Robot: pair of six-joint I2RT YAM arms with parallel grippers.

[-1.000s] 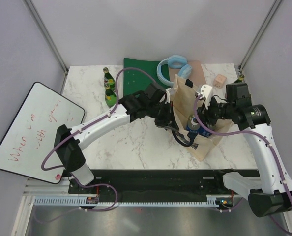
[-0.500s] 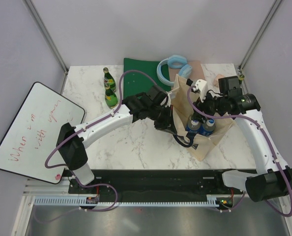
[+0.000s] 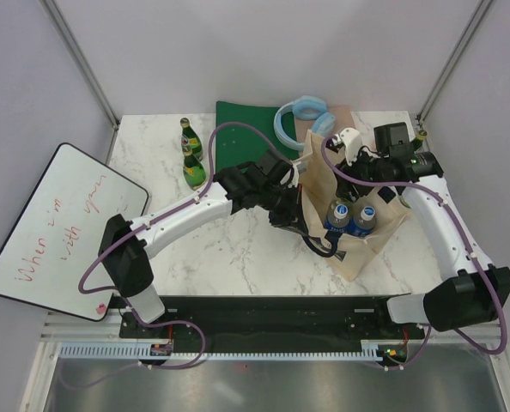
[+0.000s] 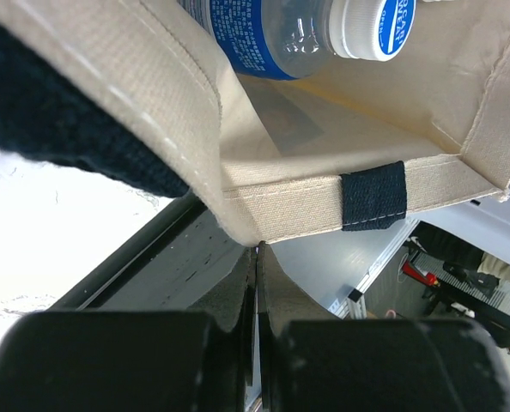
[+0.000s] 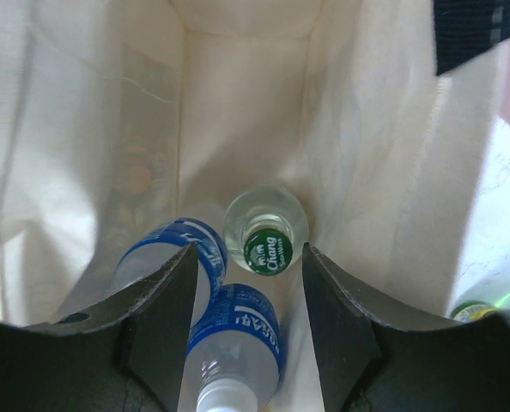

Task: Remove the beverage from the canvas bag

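Two blue-labelled bottles point(image 3: 351, 216) inside open canvas bag point(image 3: 351, 259).

Right wrist view: the nearest blue-labelled bottle point(image 5: 238, 339) runs off the lower edge, its cap only partly in frame. A green-and-yellow object point(image 5: 471, 311) at lower right is cropped; we cannot identify it.
Left wrist view: one bottle point(image 4: 281, 34) is cut by the top edge.
Top view: the canvas bag point(image 3: 355, 256) walls hide the bottles' lower bodies. The whiteboard point(image 3: 57, 232) writing is too small for us to read fully.

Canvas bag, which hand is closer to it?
Left. The left hand is shut on the canvas bag at its rim; the right hand hangs open over its mouth, not gripping it.
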